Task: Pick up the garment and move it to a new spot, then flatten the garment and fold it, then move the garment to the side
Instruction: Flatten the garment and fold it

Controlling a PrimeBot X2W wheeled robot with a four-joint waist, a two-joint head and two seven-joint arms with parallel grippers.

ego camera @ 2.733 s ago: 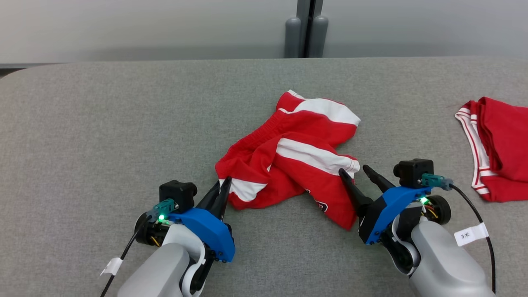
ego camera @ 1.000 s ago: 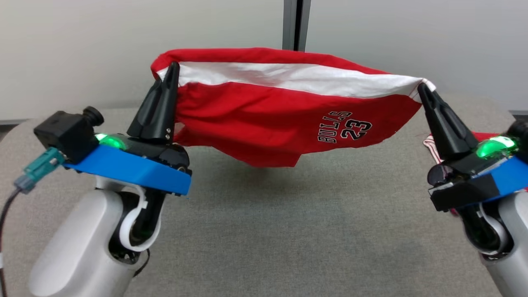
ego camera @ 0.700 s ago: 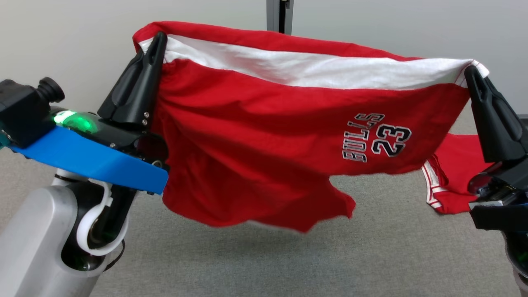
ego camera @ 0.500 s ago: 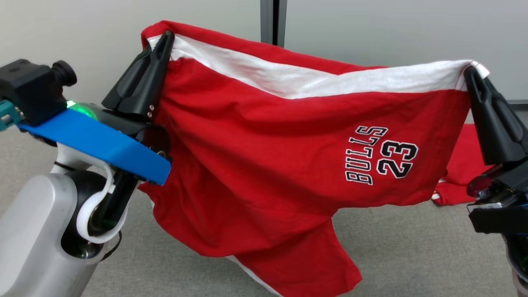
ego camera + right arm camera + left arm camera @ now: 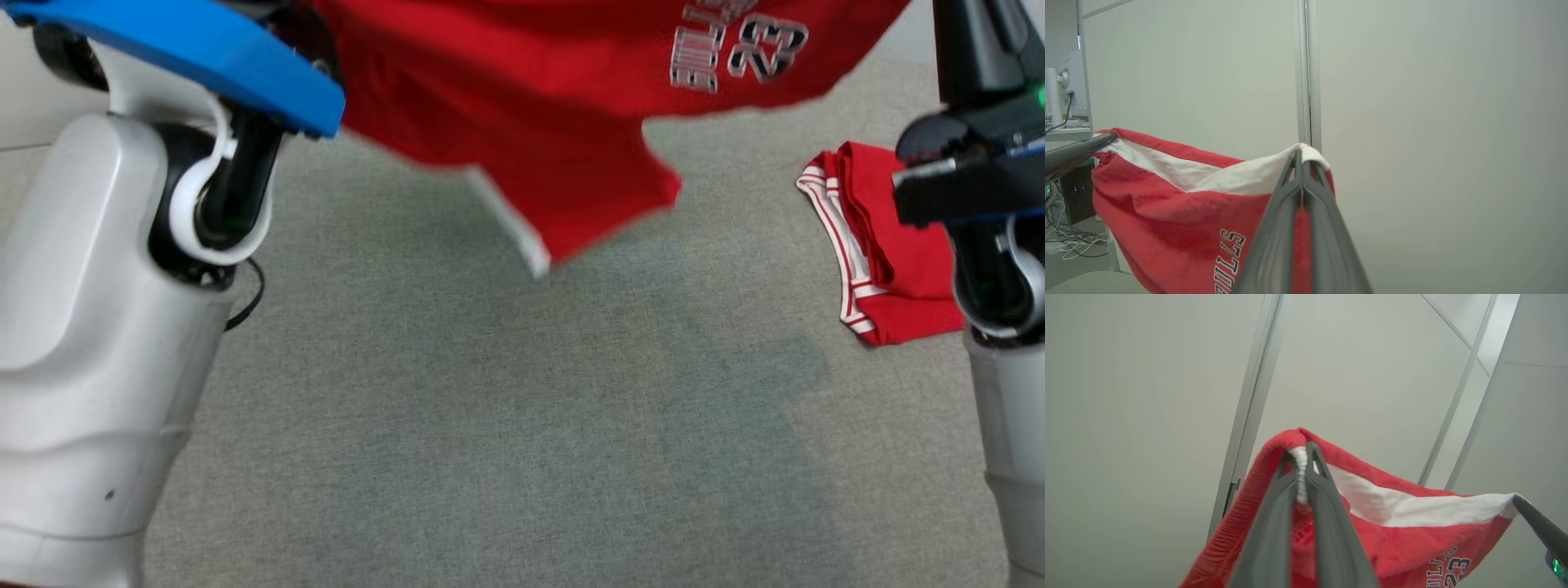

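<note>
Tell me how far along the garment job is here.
Done: the pickup. The shorts hang clear of the table. In hand: the left gripper and right gripper are each shut on a top corner, stretching the cloth between them. Left: setting it down at a new spot, flattening, folding, moving it aside. Another red garment lies on the table's right.

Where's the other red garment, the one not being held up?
The second red garment lies on the grey table at the head view's right, next to the right arm, below and right of the lifted shorts.
</note>
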